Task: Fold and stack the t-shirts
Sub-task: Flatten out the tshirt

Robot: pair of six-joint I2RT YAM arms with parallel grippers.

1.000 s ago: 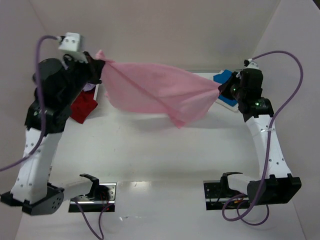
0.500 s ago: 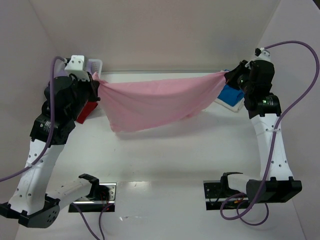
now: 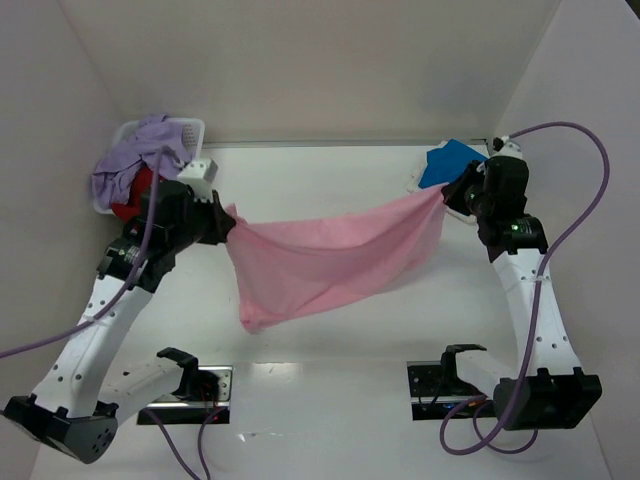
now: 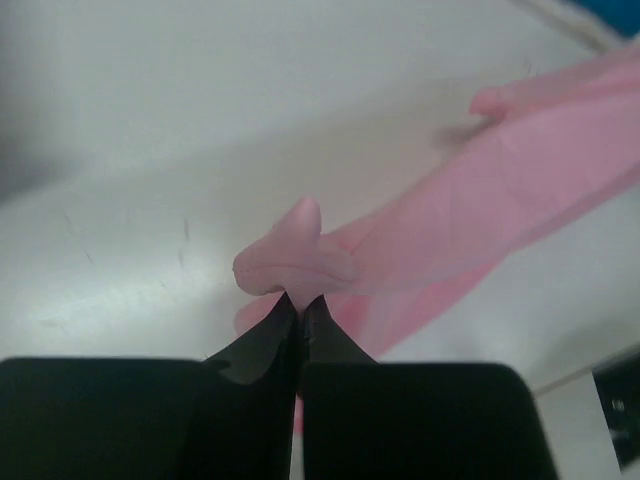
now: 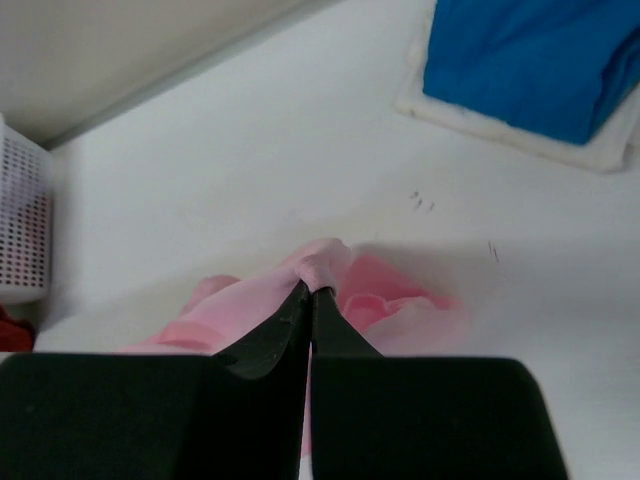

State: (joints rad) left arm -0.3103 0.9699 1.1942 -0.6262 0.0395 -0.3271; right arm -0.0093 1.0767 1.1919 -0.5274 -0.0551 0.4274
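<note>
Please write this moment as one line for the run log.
left tool: shut on pink t-shirt | right tool: shut on pink t-shirt | pink t-shirt: stretched between both tools, middle sagging | blue t-shirt: far right

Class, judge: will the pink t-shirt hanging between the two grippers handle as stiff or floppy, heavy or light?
Probably floppy: the pink t-shirt sags in a curve between the left gripper and right gripper. Likely light: small pinches of cloth in shut jaws hold it up.
</note>
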